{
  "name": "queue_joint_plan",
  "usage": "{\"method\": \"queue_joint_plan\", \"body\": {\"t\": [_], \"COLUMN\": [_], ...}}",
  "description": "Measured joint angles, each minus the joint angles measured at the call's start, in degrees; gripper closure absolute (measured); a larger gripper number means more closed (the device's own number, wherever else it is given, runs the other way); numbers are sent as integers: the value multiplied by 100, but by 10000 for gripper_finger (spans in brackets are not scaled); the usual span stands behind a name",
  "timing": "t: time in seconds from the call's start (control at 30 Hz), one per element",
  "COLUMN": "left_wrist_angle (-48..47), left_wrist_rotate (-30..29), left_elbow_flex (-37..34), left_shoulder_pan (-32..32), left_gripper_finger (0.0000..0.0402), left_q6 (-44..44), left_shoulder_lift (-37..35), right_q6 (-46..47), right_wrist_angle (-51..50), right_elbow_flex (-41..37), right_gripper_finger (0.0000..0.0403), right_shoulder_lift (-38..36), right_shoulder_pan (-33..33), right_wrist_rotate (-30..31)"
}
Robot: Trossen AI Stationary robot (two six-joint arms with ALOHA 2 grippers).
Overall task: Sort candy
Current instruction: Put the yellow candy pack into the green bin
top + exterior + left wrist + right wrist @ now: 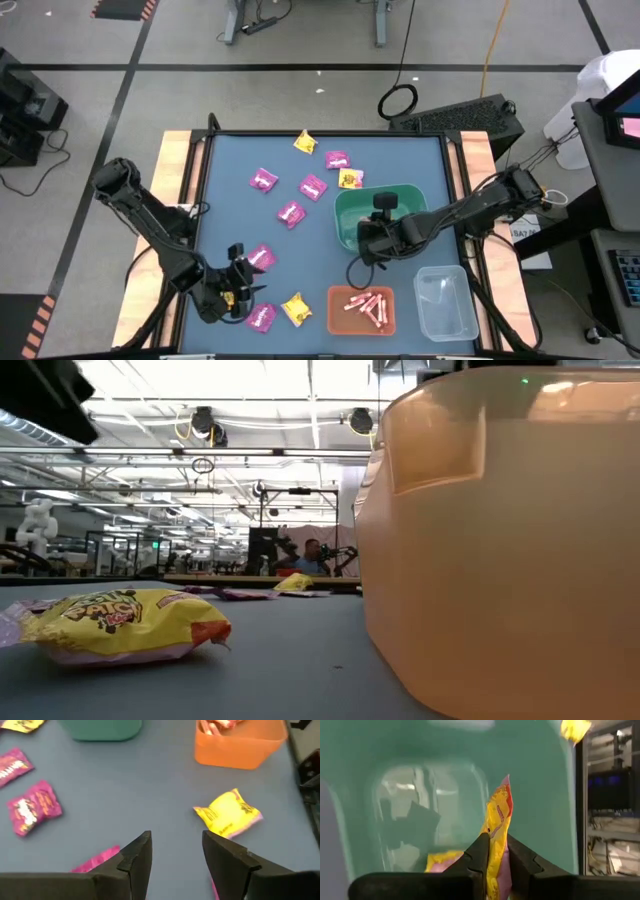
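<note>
Left gripper: near table's front edge, fingers spread, empty; magenta packet just beside it, yellow packet slightly farther right, nothing between. Right gripper: pinching a yellow candy, hanging upright directly over the green bin. Orange bin, clear bin: front right.

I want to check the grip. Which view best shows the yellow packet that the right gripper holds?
The right wrist view: the yellow packet stands pinched between the right gripper fingers, over the green bin. In the high view the gripper hides it. The low and left wrist views show other yellow packets only.
</note>
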Motion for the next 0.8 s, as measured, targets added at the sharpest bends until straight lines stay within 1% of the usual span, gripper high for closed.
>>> {"method": "queue_joint_plan", "body": {"t": [0.2, 0.3, 0.37, 0.47, 0.53, 0.7, 0.8], "left_wrist_angle": [-372, -658, -891, -1123, -1117, -1109, -1099], "left_wrist_rotate": [1, 11, 118, 244, 349, 728, 912], "left_elbow_flex": [0, 0, -7, -107, -227, -512, -548], "left_shoulder_pan": [-265, -401, -475, -563, -610, -695, -740], "left_gripper_finger": [221, 221, 221, 221, 221, 221, 221], "left_q6": [-579, -925, -1150, -1546, -1749, -2271, -2399], "left_shoulder_lift": [0, 0, 0, 0, 0, 0, 0], "right_q6": [105, 86, 84, 87, 90, 29, 130], "right_wrist_angle": [246, 389, 386, 387, 393, 370, 34], "right_elbow_flex": [-379, -393, -395, -395, -395, -392, -249], "right_gripper_finger": [364, 364, 359, 340, 324, 282, 263], "right_shoulder_lift": [2, 2, 2, 2, 2, 2, 2], "right_shoulder_pan": [-7, -34, -54, -86, -119, -120, -111], "right_wrist_rotate": [7, 2, -12, -61, -150, -140, -142]}}
